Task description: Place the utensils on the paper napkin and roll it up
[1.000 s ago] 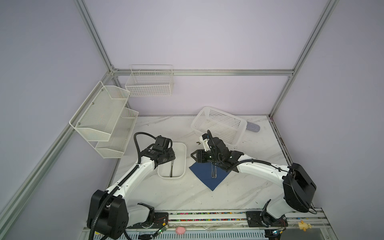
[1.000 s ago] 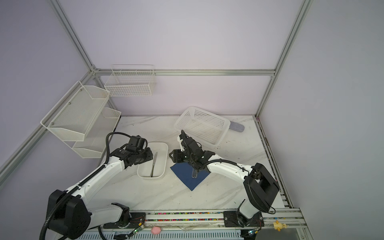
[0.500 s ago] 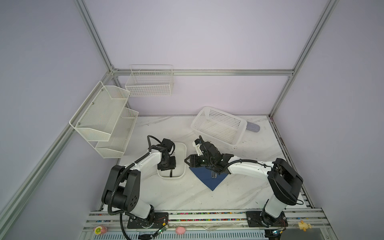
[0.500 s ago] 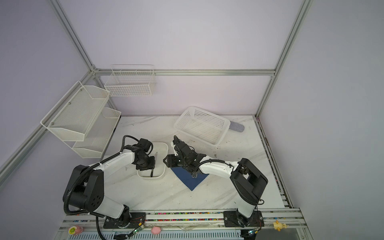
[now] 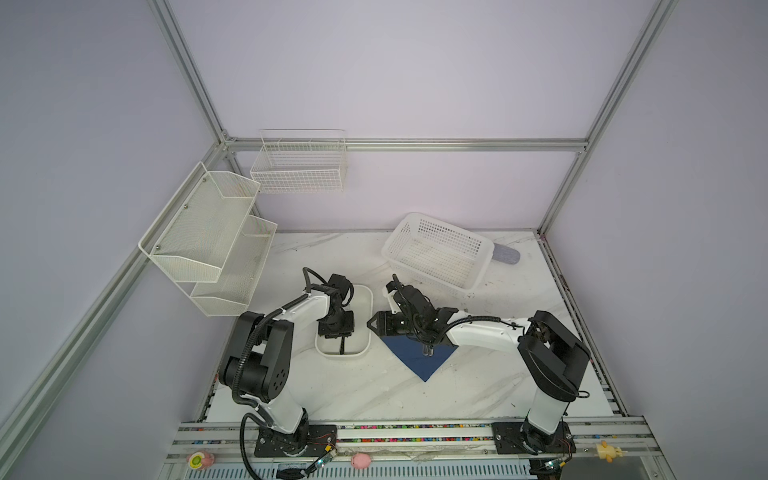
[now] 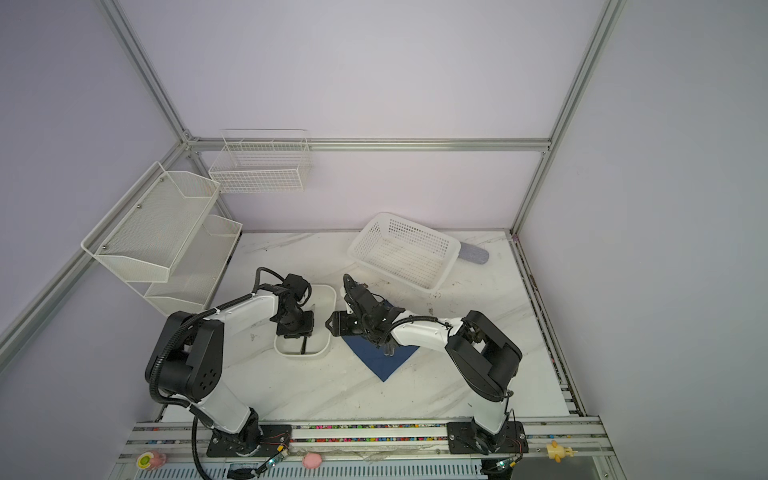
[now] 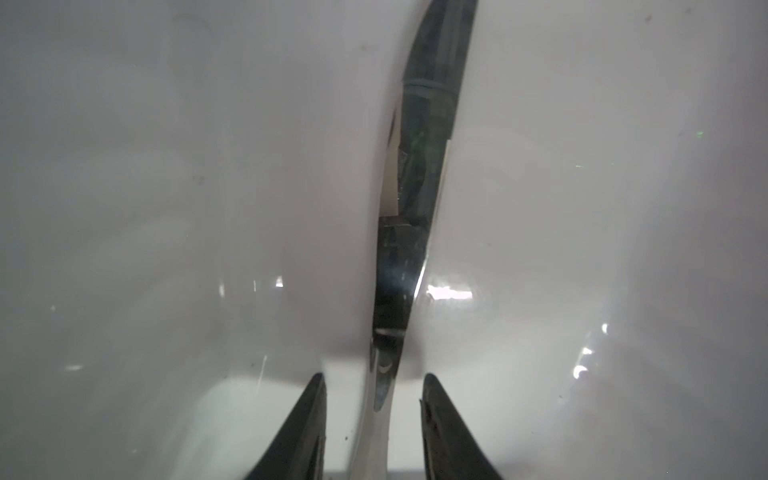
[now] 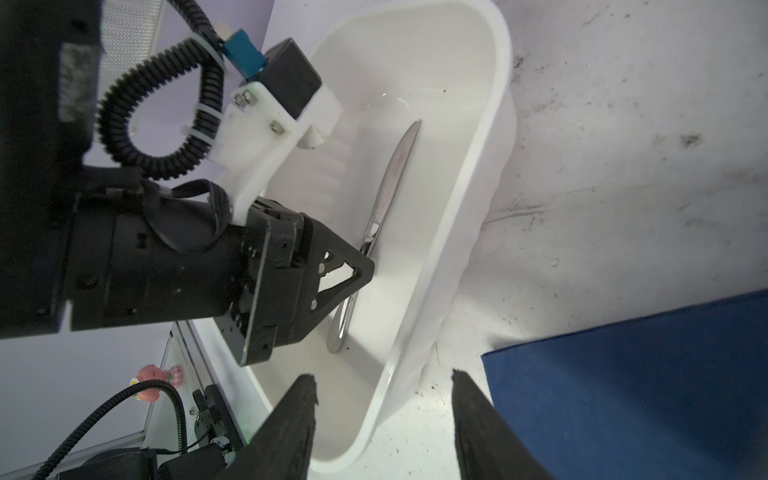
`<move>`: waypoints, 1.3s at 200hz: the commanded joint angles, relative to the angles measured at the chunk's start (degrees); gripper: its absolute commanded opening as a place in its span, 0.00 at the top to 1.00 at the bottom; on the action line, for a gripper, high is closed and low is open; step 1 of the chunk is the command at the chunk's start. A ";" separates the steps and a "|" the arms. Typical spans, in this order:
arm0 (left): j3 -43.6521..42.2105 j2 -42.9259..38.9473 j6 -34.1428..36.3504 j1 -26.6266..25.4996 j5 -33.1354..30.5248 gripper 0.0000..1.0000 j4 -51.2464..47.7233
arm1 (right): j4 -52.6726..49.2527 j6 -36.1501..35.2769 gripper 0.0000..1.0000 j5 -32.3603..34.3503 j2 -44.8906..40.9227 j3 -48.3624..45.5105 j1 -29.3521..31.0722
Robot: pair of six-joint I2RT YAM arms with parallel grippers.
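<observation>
The blue paper napkin [image 5: 419,362] lies flat beside the white dish [image 5: 367,300]. The knife [image 7: 399,266] lies in the dish, so my left gripper [image 7: 372,376] sits low, jaws partly open around its handle, gripping nothing. My right gripper [image 8: 382,375] hangs half open and empty by the napkin.

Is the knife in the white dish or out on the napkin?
In the dish: the knife lies on its floor, the left gripper straddling its handle, jaws open.

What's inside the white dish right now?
One knife lies inside the white dish, on its floor. The left end effector reaches in, open, fingers either side of its handle. No other utensil shows; the floor under the end effector is covered.
</observation>
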 commanded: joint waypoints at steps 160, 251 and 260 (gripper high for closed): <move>7.40 7.84 3.40 0.11 2.27 0.80 -7.84 | -0.10 -0.70 0.45 1.00 0.16 0.13 0.28; 5.28 2.65 0.12 -0.33 0.22 0.88 1.37 | -0.03 -0.70 0.45 5.55 -3.28 -1.53 0.26; 4.76 1.63 -0.20 -0.33 -0.57 0.88 2.21 | -0.10 -0.71 0.45 6.43 -3.85 -1.88 0.25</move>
